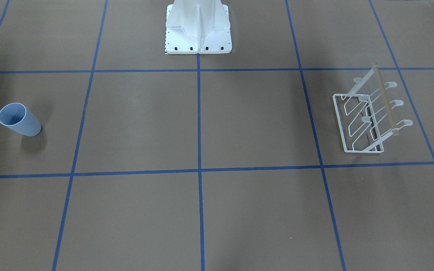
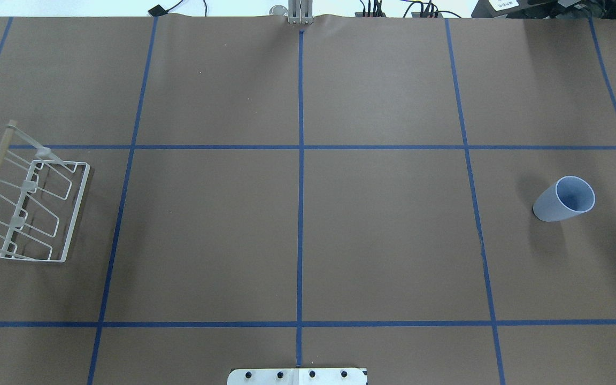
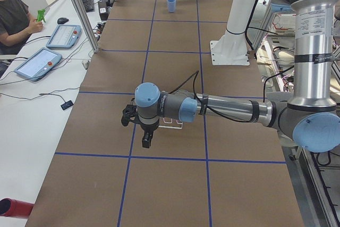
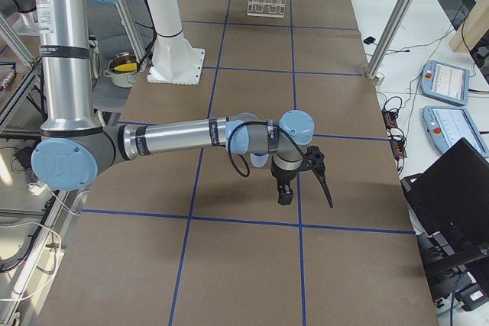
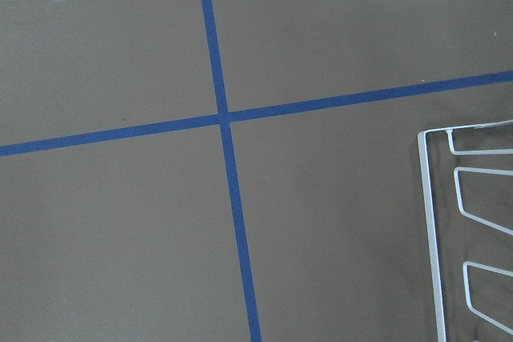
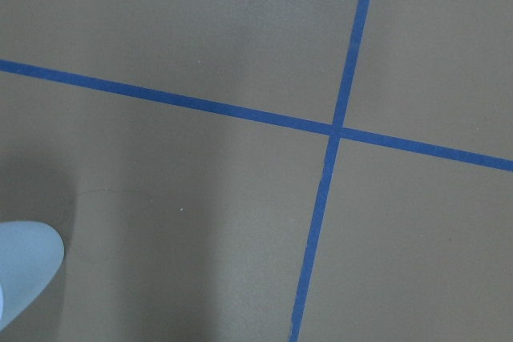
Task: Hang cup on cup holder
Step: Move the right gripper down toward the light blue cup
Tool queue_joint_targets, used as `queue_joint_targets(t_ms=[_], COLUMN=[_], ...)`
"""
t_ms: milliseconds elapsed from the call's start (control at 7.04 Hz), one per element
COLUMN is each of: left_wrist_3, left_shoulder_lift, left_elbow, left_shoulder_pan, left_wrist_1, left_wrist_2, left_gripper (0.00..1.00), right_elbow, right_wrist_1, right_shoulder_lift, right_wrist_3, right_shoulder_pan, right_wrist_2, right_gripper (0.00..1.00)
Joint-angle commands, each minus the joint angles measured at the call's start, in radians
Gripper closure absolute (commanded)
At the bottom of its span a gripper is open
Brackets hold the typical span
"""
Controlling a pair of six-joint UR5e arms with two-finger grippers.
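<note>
Evidently no pick yet. Light-blue tapered plastic cup (image 2: 563, 199) stands mouth-up on the brown papered surface (image 2: 383, 235), over on robot's right. White wire cup holder w/ pale wooden bar (image 1: 366, 119) sits well apart on robot's left, prongs angled up and bare. Each arm hangs above its own side: right hand (image 4: 304, 188) near cup, prob. the picker since it's closest; left hand (image 3: 139, 128) by cup holder, maybe to steady it. Finger spread: can't tell for either hand.
</note>
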Motion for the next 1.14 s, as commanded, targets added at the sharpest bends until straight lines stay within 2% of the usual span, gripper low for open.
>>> queue_joint_targets(t_ms=[0,710,994], left_wrist_3=[0.003,0.000,-0.001], left_shoulder_lift=[0.003,0.025,0.025], left_elbow=[0.007,0.007,0.007], left_shoulder_pan=[0.000,0.000,0.000], left_wrist_1=[-0.020,-0.029,-0.029], left_wrist_2=[0.008,0.007,0.007], left_gripper=[0.01,0.01,0.01], right_elbow=[0.008,0.005,0.008], right_wrist_1=[0.000,0.001,0.047], right_shoulder_lift=[-0.004,-0.012,-0.021], right_wrist_3=[0.000,0.000,0.000], right_shoulder_pan=[0.000,-0.002,-0.009], right_wrist_2=[0.001,-0.002,-0.002], right_gripper=[0.00,0.00,0.00])
